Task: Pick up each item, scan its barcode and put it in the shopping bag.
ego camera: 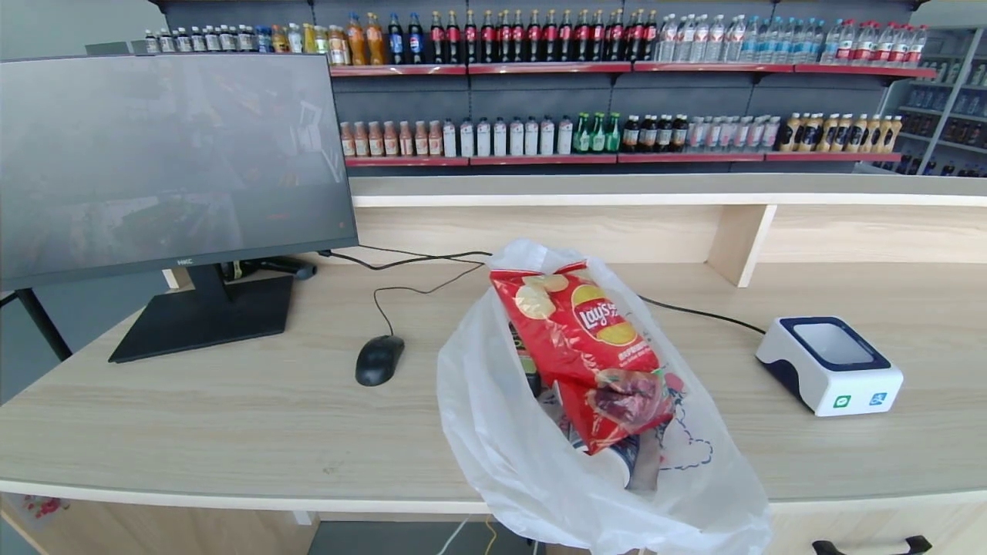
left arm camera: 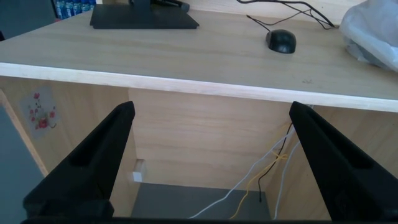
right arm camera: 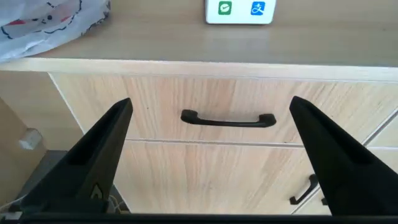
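While the white shopping bag [ego camera: 493, 416] is lying open on the worktop [ego camera: 231, 416] and drooping over its front edge, a red chips packet [ego camera: 578, 331] is sticking out of its mouth, lying on top of other items too hidden to name. The barcode scanner [ego camera: 829, 364] is sitting on the robot's right of the bag, apart from it. A black mouse [ego camera: 379, 359] is resting just left of the bag, and a monitor [ego camera: 170, 162] is standing at the far left. The left end effector [left arm camera: 211, 109] is held level in front of the worktop's edge, a little above its top, fingers spread wide apart, facing the panel where loose cables [left arm camera: 267, 180] are dangling. The right end effector [right arm camera: 210, 106] is holding its fingers apart too, facing a drawer's black handle [right arm camera: 228, 119] below the scanner.
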Motion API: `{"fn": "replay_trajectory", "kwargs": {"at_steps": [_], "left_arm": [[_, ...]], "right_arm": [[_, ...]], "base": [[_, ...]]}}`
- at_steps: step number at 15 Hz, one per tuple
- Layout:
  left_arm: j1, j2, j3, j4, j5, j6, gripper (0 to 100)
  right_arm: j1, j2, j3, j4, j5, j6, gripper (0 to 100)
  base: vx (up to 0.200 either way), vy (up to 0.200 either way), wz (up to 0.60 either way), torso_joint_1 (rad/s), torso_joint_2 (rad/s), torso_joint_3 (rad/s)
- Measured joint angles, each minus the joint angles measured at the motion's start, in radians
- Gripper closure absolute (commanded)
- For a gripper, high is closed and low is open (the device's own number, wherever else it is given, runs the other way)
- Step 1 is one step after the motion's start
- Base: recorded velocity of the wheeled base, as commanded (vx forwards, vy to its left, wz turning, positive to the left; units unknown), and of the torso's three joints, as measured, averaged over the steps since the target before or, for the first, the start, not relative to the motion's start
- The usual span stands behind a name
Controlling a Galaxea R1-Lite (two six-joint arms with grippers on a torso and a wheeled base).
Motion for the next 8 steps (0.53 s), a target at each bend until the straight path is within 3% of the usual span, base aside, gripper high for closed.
{"fn": "replay_trajectory", "kwargs": {"at_steps": [5, 8], "left_arm": [[0.000, 0.000, 0.000, 0.001, 0.001, -0.003, 0], [0.000, 0.000, 0.000, 0.000, 0.000, -0.002, 0]], "right_arm": [[0.027, -0.082, 0.000, 0.001, 0.020, 0.006, 0], [0.028, -0.096, 0.000, 0.002, 0.018, 0.042, 0]], "base": [[-0.200, 0.000, 0.00, 0.001, 0.00, 0.000], [-0.200, -0.200, 0.00, 0.002, 0.00, -0.002]]}}
